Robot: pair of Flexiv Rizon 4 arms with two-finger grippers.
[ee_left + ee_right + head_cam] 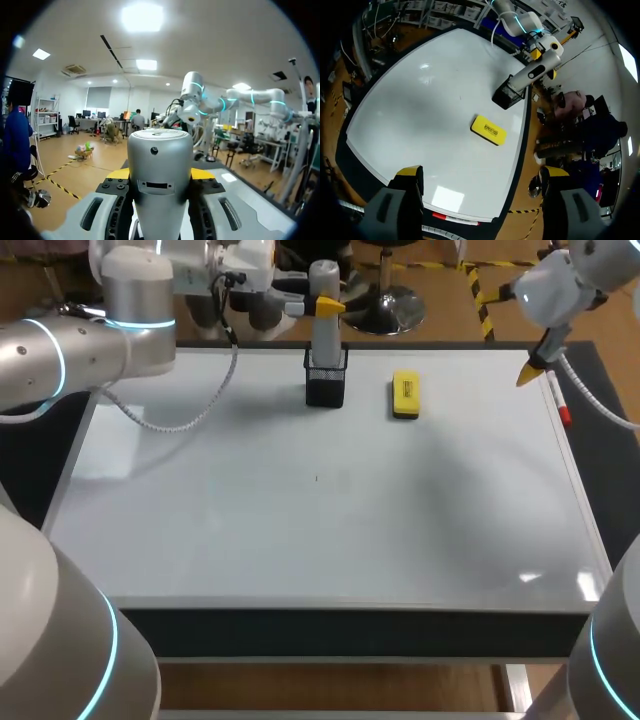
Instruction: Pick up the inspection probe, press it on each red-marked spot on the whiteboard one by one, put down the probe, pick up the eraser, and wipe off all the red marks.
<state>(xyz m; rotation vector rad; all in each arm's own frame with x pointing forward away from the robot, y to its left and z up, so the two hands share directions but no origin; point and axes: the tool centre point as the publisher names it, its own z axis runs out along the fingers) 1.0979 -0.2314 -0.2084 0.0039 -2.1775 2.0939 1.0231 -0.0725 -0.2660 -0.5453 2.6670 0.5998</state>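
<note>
The silver, cylindrical inspection probe [323, 295] stands upright with its lower end in a black mesh holder [326, 382] at the back of the whiteboard [300, 530]. My left gripper [330, 307] is shut on the probe's upper part; in the left wrist view the probe [160, 170] fills the gap between the yellow-tipped fingers [118, 173]. The yellow eraser [405, 395] lies flat to the right of the holder. My right gripper [530, 370] hangs open above the board's back right edge; its view shows the eraser [488, 130], holder [509, 95] and probe [537, 70] ahead. I see no clear red marks, only a tiny dark speck [317, 478].
A white marker with a red cap [558, 403] lies along the board's right edge, under my right gripper. My left arm's cable [185, 420] hangs over the board's back left part.
</note>
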